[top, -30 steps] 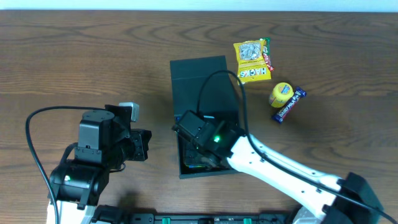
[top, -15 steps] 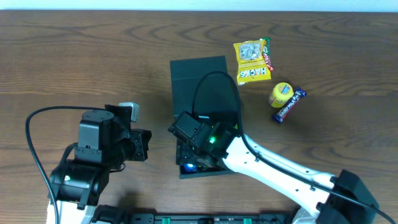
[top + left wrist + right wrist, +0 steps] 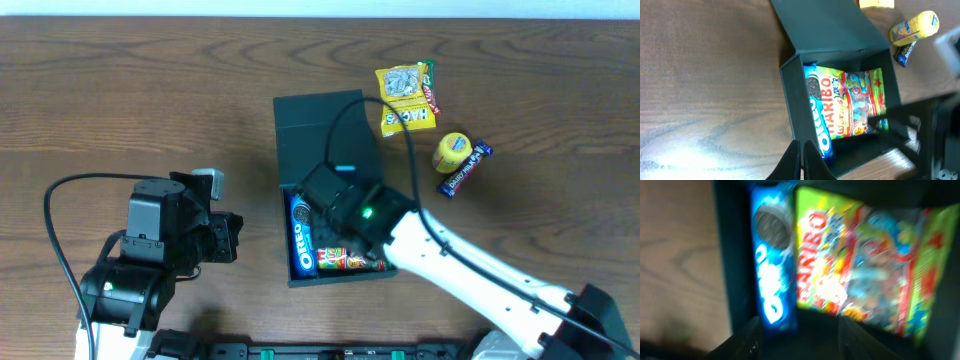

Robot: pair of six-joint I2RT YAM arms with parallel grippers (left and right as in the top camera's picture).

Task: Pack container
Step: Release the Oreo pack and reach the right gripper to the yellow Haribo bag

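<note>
The dark container (image 3: 285, 200) lies open mid-table, its flap lid (image 3: 320, 125) folded back. Inside lie a blue Oreo pack (image 3: 299, 236) along the left wall and a colourful Haribo bag (image 3: 350, 262); both show in the left wrist view, the Oreo (image 3: 816, 112) beside the Haribo (image 3: 855, 102), and in the blurred right wrist view, Oreo (image 3: 772, 282) and Haribo (image 3: 865, 275). My right gripper (image 3: 797, 340) is open and empty just above the box contents. My left gripper (image 3: 801, 160) is shut and empty, left of the box near its front corner.
A yellow Hacks packet (image 3: 405, 98) lies right of the lid. A yellow tub (image 3: 452, 152) and a dark blue chocolate bar (image 3: 466, 170) lie further right; both show in the left wrist view, tub (image 3: 915, 27) and bar (image 3: 905, 51). Wood table (image 3: 120, 100) around.
My right gripper has risen and moved back from the front of the box, uncovering the Oreo pack and Haribo bag lying inside. The left arm has not moved.
</note>
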